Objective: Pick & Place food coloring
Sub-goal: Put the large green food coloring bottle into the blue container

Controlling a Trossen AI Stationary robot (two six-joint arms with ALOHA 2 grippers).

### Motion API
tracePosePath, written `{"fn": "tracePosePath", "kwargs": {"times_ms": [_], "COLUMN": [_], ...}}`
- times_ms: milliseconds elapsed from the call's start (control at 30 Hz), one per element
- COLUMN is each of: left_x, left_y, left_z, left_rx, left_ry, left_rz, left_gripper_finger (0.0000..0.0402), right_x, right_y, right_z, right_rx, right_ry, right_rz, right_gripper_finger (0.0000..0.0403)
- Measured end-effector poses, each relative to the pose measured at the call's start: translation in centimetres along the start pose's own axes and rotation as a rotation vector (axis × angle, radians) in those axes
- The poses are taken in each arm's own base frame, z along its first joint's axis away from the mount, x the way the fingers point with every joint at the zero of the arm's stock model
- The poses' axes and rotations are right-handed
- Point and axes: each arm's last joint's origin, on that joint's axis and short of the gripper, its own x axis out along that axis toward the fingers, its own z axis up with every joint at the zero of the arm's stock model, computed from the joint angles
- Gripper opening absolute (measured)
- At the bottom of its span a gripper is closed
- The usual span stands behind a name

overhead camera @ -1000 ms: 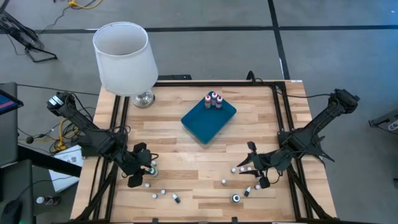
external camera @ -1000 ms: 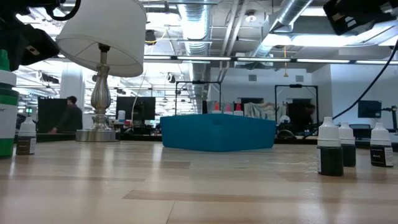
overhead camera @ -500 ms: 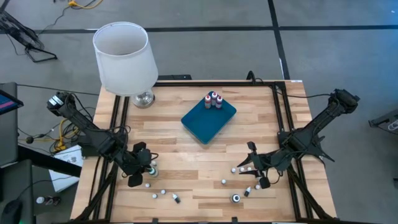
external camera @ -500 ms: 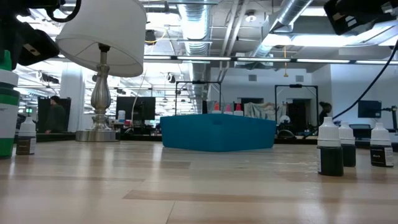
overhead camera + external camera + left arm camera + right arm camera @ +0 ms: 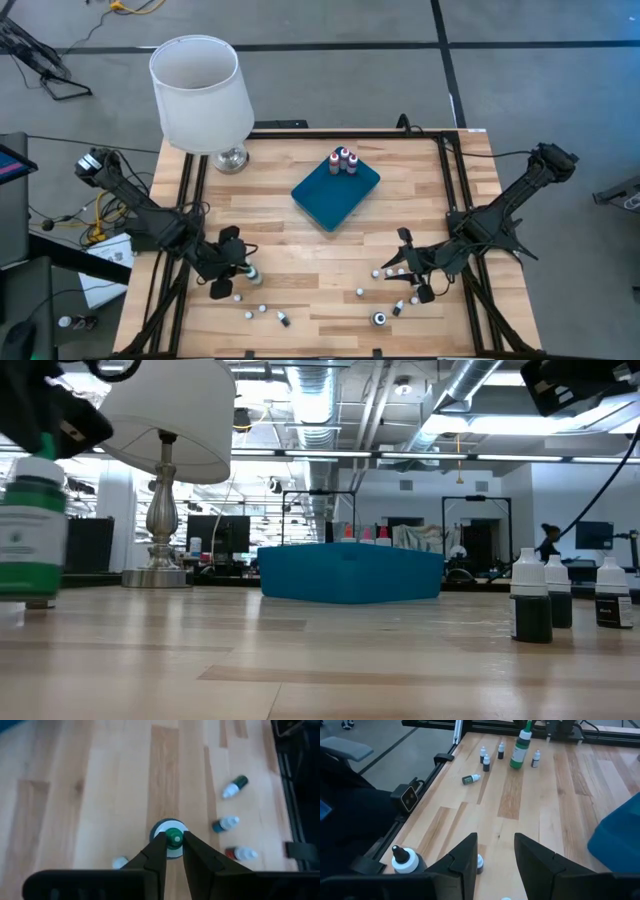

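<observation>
1. While the left gripper (image 5: pixel 169 851) pinches the green cap of a green food coloring bottle (image 5: pixel 32 525), the step in hand looks like the pick: in the low view the bottle's base seems just clear of the table (image 5: pixel 300 235), though I cannot be sure.
2. As I judge it, the next move calls for a clean lift, then a carry up the table to the teal tray (image 5: pixel 335 192), which sits well apart from the bottle and already holds three red-topped bottles (image 5: pixel 344 159) at its far corner.
3. Since the fingers grip only the narrow cap, the bottle could swing or slip; a steady, upright carry seems wise.
4. Reaching from the table's left edge, the left arm is bent low over the near-left part of the table, fingers pointing down around the cap.
5. Loose small bottles (image 5: pixel 264 312) lie just beside it, some on their sides.
6. Held well above the table at the near-right, the right gripper (image 5: pixel 495 851) waits with jaws partly apart and nothing between them, near more bottles (image 5: pixel 384 318).
</observation>
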Motion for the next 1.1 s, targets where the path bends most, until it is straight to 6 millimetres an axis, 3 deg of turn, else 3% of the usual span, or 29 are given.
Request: {"fn": "tracePosePath", "kwargs": {"times_ms": [300,667,1100], "left_x": [0.3,0.4,-2.0], "left_y": [1.2,4.7,9.1], "left_z": [2.1,6.3,10.8], "left_rx": [0.067,0.137,0.196], "left_ry": [-0.146,-0.367,-0.574], "left_rz": [0.065,0.116,0.262], "left_gripper_finger": [0.0044,0.0044,0.0044], "right_x": [0.0,0.0,0.0], "right_y": [0.0,0.0,0.0], "right_z": [0.0,0.0,-0.3], "right_rx": [-0.001,-0.002,-0.012], "right_ry": [0.003,0.003,0.030], "right_rz": [0.000,0.001,-0.004], "right_gripper_finger": [0.0118,0.0118,0.0118]}}
